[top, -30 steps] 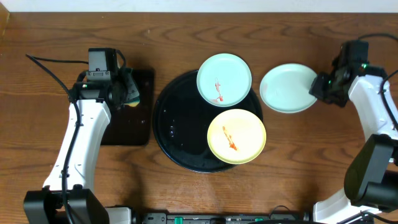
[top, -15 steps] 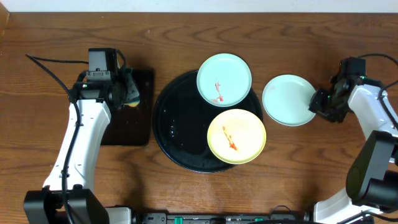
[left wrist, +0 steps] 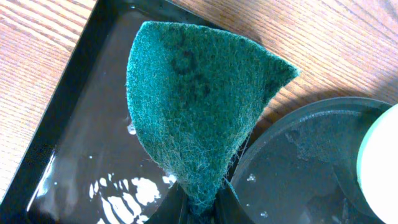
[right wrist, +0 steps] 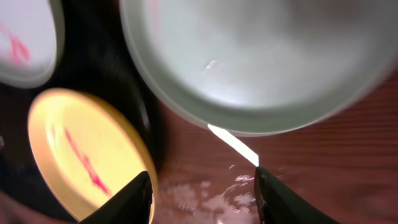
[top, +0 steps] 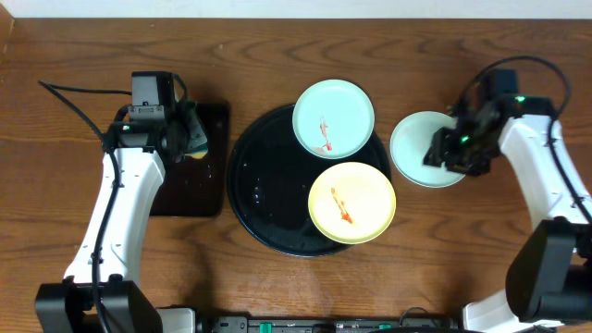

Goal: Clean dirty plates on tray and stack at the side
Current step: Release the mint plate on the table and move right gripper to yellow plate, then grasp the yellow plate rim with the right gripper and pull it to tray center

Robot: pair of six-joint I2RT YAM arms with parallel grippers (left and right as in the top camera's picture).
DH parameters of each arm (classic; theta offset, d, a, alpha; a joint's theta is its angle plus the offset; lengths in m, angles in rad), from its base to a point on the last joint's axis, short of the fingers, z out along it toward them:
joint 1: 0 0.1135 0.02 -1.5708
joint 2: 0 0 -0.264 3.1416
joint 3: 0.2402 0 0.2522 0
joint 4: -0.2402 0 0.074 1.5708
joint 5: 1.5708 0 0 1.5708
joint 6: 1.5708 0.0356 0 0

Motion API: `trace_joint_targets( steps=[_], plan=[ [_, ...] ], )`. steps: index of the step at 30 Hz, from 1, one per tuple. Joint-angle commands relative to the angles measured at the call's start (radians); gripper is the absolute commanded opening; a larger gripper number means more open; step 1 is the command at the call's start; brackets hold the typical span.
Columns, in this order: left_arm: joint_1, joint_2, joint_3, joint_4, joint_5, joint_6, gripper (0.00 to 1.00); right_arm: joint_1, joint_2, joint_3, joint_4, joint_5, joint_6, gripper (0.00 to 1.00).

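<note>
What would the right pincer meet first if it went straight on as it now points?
Likely the near rim of the mint plate beside the tray; the open right pincer faces it. Depth is unclear, so the wooden table might come first.

Overhead: right hand [top: 441,151] hides mint plate [top: 409,148] right side from you. Right-wrist view blurred. Left hand [left wrist: 200,211] cropped below scouring pad [left wrist: 199,99].

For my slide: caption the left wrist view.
Left tool pinches a green scouring pad over a wet rectangular black tray.

A brown wood-grain table [top: 55,185] fills the view, with a pale strip [top: 296,7] along its far edge.
</note>
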Motion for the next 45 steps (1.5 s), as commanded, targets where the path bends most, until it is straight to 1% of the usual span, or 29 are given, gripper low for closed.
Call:
trace_joint_targets(
  steps=[1, 9, 12, 16, 18, 19, 20, 21, 22, 27, 31, 37, 41, 45],
  plan=[
    [0.004, 0.001, 0.007, 0.000, -0.012, -0.005, 0.08, 0.069, 0.002, -0.065, 0.017, -0.041, -0.046, 0.51],
    [0.004, 0.001, 0.007, 0.000, -0.012, -0.005, 0.08, 0.167, 0.002, -0.208, 0.155, -0.042, -0.046, 0.52],
    [0.004, 0.001, 0.007, 0.000, -0.012, -0.005, 0.08, 0.201, 0.002, -0.274, 0.217, -0.041, -0.024, 0.48],
    [0.004, 0.001, 0.007, 0.000, -0.012, -0.005, 0.08, 0.231, 0.002, -0.320, 0.270, -0.041, 0.018, 0.36],
    [0.004, 0.001, 0.007, 0.000, -0.012, -0.005, 0.08, 0.237, 0.002, -0.323, 0.280, -0.041, 0.027, 0.27],
    [0.004, 0.001, 0.007, 0.000, -0.012, -0.005, 0.08, 0.240, 0.002, -0.323, 0.280, -0.042, 0.037, 0.17],
    [0.004, 0.001, 0.007, 0.000, -0.012, -0.005, 0.08, 0.241, 0.002, -0.323, 0.280, -0.041, 0.041, 0.12],
    [0.004, 0.001, 0.007, 0.000, -0.012, -0.005, 0.08, 0.244, 0.002, -0.323, 0.278, -0.042, 0.045, 0.04],
    [0.004, 0.001, 0.007, -0.001, -0.012, -0.005, 0.08, 0.249, 0.002, -0.323, 0.277, -0.042, 0.045, 0.01],
    [0.004, 0.001, 0.007, -0.005, -0.012, -0.005, 0.08, 0.298, 0.001, -0.300, 0.243, -0.058, 0.045, 0.01],
    [0.004, 0.001, 0.007, -0.005, -0.012, -0.005, 0.08, 0.373, 0.000, -0.229, 0.229, -0.056, 0.046, 0.01],
    [0.004, 0.001, 0.007, -0.005, -0.012, -0.005, 0.08, 0.485, 0.002, -0.119, 0.360, 0.060, 0.196, 0.01],
    [0.004, 0.001, 0.007, -0.005, -0.012, -0.006, 0.08, 0.536, 0.006, -0.109, 0.479, 0.114, 0.313, 0.01],
    [0.004, 0.001, 0.007, -0.005, -0.011, -0.006, 0.08, 0.581, 0.039, -0.109, 0.519, 0.143, 0.377, 0.01]
  ],
)
